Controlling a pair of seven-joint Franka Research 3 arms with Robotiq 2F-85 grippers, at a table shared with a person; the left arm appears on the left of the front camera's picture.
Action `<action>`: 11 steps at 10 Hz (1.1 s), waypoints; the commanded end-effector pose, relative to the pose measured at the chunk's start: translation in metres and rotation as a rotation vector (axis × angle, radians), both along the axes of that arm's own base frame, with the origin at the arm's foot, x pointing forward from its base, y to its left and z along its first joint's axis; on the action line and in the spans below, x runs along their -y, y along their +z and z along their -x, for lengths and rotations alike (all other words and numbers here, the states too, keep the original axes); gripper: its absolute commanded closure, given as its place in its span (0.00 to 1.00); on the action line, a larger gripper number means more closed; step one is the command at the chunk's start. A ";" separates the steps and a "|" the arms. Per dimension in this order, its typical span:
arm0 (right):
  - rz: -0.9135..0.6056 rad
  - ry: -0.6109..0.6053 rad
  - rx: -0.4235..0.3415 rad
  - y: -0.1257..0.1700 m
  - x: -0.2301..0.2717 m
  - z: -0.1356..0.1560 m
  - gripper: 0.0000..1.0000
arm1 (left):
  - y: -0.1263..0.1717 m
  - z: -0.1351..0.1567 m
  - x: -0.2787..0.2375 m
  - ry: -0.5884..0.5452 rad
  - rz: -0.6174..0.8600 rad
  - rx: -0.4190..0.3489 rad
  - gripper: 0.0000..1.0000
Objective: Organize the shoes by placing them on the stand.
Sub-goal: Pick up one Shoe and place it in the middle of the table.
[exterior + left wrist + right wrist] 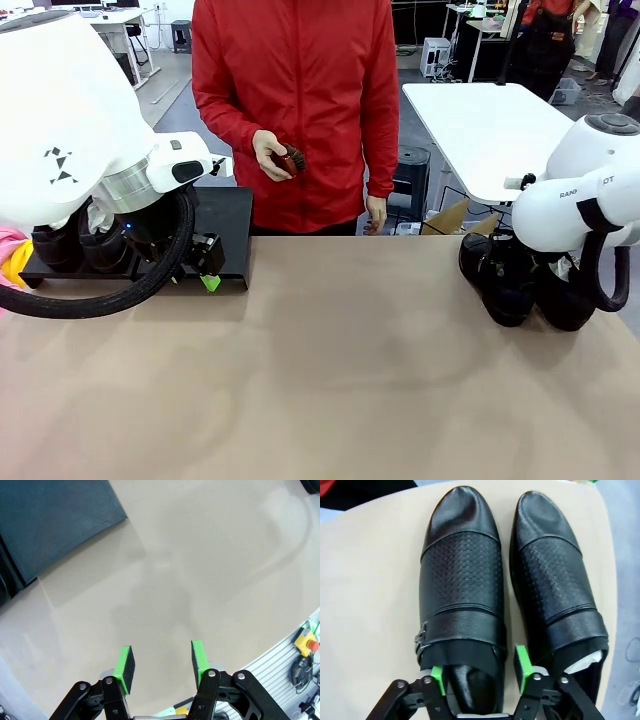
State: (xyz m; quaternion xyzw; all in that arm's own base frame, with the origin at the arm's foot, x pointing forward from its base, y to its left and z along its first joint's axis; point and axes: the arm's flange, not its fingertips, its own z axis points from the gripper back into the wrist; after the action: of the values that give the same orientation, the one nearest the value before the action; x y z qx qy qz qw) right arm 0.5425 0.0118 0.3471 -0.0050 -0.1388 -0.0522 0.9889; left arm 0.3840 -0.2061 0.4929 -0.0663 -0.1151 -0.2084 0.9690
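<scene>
The two black glossy leather shoes with dotted fronts, one [462,580] and its neighbour [552,575], lie side by side and almost touching on the beige surface [340,380]. They are well apart from the low matte-black stand [228,212], to its right.

The right jaws stand over the heel end of the first shoe. One green pad [437,676] is at the outer side of its collar and the other pad is in the narrow gap between the two shoes. I cannot tell if the pads press on the leather or are only very near to it.

On the stand, two more dark shoes [60,245] seem to be placed, half hidden behind the white left arm [70,120]. The right platform of the stand looks free.

The left jaws hang just in front of the stand's right corner. They are open, with nothing between their green pads [125,667].

Behind the stand, a person in a red jacket holds a small dark brown brush [290,160] in one hand [270,152].

I judge that the step in hand is the pick-up of the third shoe. The next move calls for a firm grip on the collar and a lift that does not drag the neighbour. The shoe must then be carried to the free platform, where the left arm is close.
</scene>
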 end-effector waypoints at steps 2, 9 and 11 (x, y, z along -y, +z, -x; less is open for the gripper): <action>-0.026 -0.016 0.015 0.016 0.022 -0.005 0.72 | 0.002 0.001 -0.002 0.007 0.001 -0.006 0.39; 0.031 0.088 -0.123 -0.005 0.005 -0.012 1.00 | 0.002 0.001 -0.002 0.007 0.001 -0.006 0.39; 0.024 0.118 -0.154 -0.017 -0.003 -0.014 1.00 | 0.002 0.001 -0.002 0.007 0.001 -0.006 0.39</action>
State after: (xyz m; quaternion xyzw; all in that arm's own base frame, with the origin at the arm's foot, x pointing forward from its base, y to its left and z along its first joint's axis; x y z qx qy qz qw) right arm 0.5557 0.0119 0.3521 -0.0167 -0.0986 -0.0094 0.9949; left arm 0.3840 -0.2061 0.4929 -0.0663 -0.1151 -0.2084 0.9690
